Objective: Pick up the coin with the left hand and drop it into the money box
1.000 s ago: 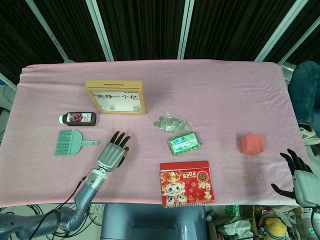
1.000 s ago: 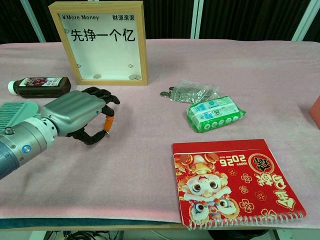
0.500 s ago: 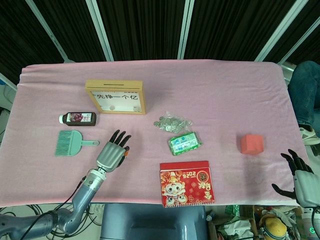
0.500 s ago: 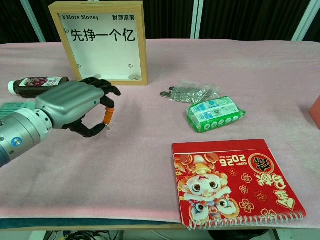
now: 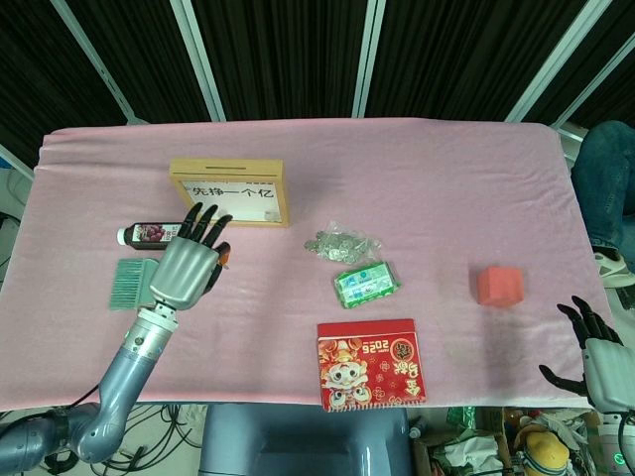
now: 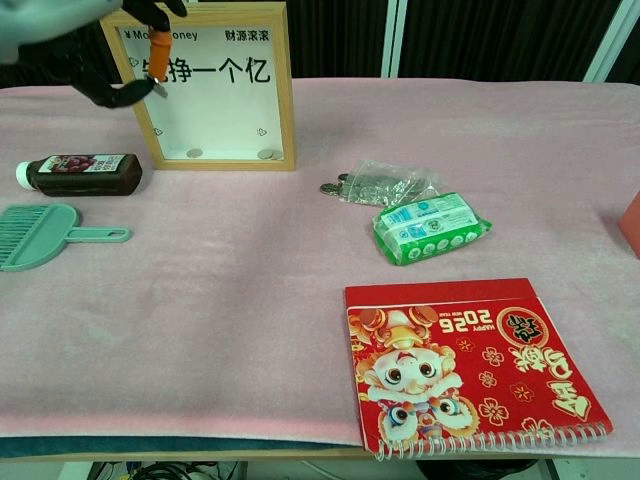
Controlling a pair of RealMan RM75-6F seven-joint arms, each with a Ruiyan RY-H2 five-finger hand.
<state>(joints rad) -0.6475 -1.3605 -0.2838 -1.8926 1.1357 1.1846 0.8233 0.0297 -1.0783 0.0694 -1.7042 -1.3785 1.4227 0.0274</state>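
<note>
The money box (image 5: 228, 170) is a wooden frame with a white front, standing upright at the back left; the chest view shows it too (image 6: 285, 90). My left hand (image 5: 187, 266) is raised in front of the box's left side. In the chest view the left hand (image 6: 95, 55) pinches a small silvery coin (image 6: 157, 89) between thumb and orange-tipped finger. A clear bag of coins (image 5: 342, 241) lies mid-table, with loose coins (image 6: 328, 187) beside it. My right hand (image 5: 595, 347) hangs off the lower right edge, fingers spread, holding nothing.
A brown bottle (image 5: 156, 234) lies left of the box, with a green brush (image 5: 127, 283) in front of it. A green wipes pack (image 5: 366, 284), a red calendar (image 5: 370, 363) and a red block (image 5: 499, 286) sit to the right.
My left hand has lifted off the cloth with the coin and moved back and left, up to the money box's left side. The right hand has not moved.
</note>
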